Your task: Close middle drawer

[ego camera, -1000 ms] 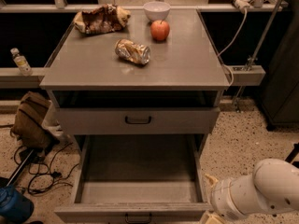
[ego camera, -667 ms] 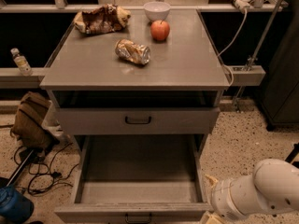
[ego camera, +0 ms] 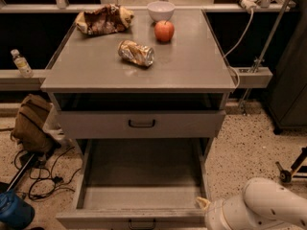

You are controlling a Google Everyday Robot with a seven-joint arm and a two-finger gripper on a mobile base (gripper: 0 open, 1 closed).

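The middle drawer is pulled far out of the grey cabinet, a long empty grey tray. Its low front panel with a small black bar handle lies at the bottom edge of the camera view. The taller-fronted top drawer sits above it, closed. My white arm comes in from the bottom right. My gripper is at the drawer's front right corner, against the right wall. The lowest drawer is hidden.
On the cabinet top lie a crushed can, an apple, a white bowl and a crumpled bag. A brown bag and cables are on the floor at left. A water bottle stands on the left ledge.
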